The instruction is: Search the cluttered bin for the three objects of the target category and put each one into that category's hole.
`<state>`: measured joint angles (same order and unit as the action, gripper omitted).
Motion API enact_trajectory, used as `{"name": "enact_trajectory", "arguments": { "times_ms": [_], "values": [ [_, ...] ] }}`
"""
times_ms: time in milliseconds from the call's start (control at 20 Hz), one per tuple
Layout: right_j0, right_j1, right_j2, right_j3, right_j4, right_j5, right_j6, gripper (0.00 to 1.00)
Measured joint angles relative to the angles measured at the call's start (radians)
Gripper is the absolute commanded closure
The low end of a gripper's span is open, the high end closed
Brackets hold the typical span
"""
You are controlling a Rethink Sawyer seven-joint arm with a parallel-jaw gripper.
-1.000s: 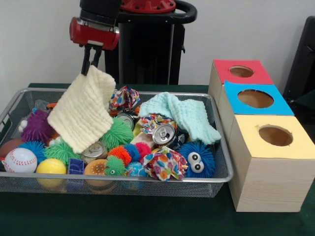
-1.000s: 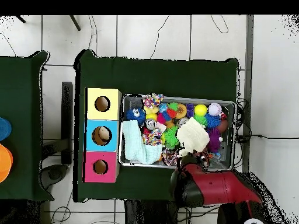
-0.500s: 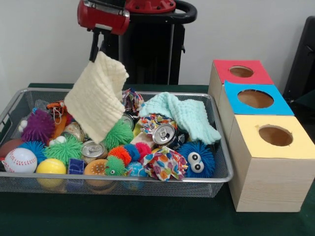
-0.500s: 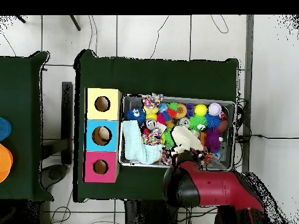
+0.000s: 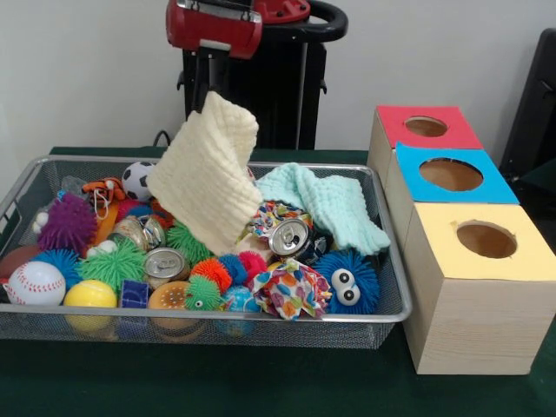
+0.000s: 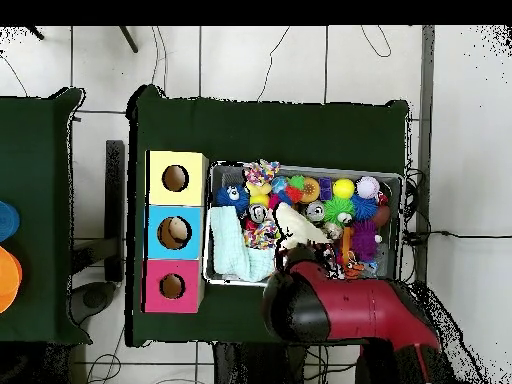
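My gripper (image 5: 205,89) is shut on the top corner of a cream knitted cloth (image 5: 207,170) and holds it hanging above the middle of the silver wire-mesh bin (image 5: 287,328). The cloth's lower edge still brushes the clutter. In the overhead view the cloth (image 6: 294,226) shows beside the red arm, over the bin (image 6: 305,169). A mint knitted cloth (image 5: 328,205) lies at the bin's back right. The round hole (image 5: 426,126) in the red-topped box is at the right in the front view, and at the lower left in the overhead view (image 6: 172,286).
The bin holds spiky balls, drink cans (image 5: 289,235), a baseball (image 5: 35,282), a small football (image 5: 137,179), patterned scrunchies and a blue googly-eyed ball (image 5: 347,281). The blue-topped box (image 5: 452,176) and yellow-topped box (image 5: 482,239) stand in front of the red one.
The gripper has carried the cream cloth up and towards the boxes, from the bin's left part to its middle. The football and cans beneath it are now uncovered.
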<state>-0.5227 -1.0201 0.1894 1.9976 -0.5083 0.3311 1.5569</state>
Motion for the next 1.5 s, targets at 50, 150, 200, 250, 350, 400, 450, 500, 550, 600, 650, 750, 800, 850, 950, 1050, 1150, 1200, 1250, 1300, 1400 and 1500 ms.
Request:
{"name": "enact_trajectory", "arguments": {
  "times_ms": [50, 150, 200, 250, 350, 400, 450, 500, 550, 600, 650, 750, 800, 850, 950, 1050, 1150, 1200, 1250, 1300, 1400, 1500],
  "values": [
    [-0.003, 0.000, 0.007, 0.000, 0.004, 0.001, 0.000, 1.00],
    [-0.011, -0.001, 0.025, 0.000, 0.014, 0.005, 0.000, 1.00],
    [-0.021, -0.002, 0.044, 0.000, 0.026, 0.010, 0.000, 1.00],
    [-0.024, -0.002, 0.050, 0.000, 0.029, 0.012, 0.000, 1.00],
    [-0.031, -0.003, 0.064, 0.000, 0.034, 0.016, 0.000, 1.00],
    [-0.041, -0.006, 0.082, 0.000, 0.037, 0.021, 0.000, 1.00],
    [-0.046, -0.008, 0.091, 0.000, 0.038, 0.023, 0.000, 1.00],
    [-0.050, -0.009, 0.096, 0.000, 0.038, 0.025, 0.000, 1.00],
    [-0.053, -0.010, 0.102, 0.000, 0.038, 0.026, 0.000, 1.00],
    [-0.056, -0.012, 0.108, 0.000, 0.038, 0.026, 0.000, 1.00],
    [-0.059, -0.013, 0.114, 0.000, 0.038, 0.026, 0.000, 1.00],
    [-0.062, -0.013, 0.125, 0.000, 0.038, 0.026, 0.000, 1.00],
    [-0.063, -0.013, 0.128, 0.000, 0.038, 0.026, 0.000, 1.00],
    [-0.064, -0.013, 0.133, 0.000, 0.038, 0.026, 0.000, 1.00],
    [-0.067, -0.013, 0.139, 0.000, 0.038, 0.026, 0.000, 1.00],
    [-0.074, -0.013, 0.152, 0.001, 0.038, 0.026, 0.000, 1.00],
    [-0.080, -0.013, 0.160, 0.003, 0.038, 0.026, 0.000, 1.00],
    [-0.083, -0.013, 0.163, 0.004, 0.038, 0.026, 0.000, 1.00],
    [-0.084, -0.013, 0.164, 0.004, 0.037, 0.026, 0.000, 1.00],
    [-0.086, -0.013, 0.164, 0.005, 0.037, 0.026, 0.000, 1.00],
    [-0.092, -0.013, 0.165, 0.007, 0.037, 0.026, 0.000, 1.00],
    [-0.095, -0.013, 0.165, 0.008, 0.037, 0.026, 0.000, 1.00]
  ]
}}
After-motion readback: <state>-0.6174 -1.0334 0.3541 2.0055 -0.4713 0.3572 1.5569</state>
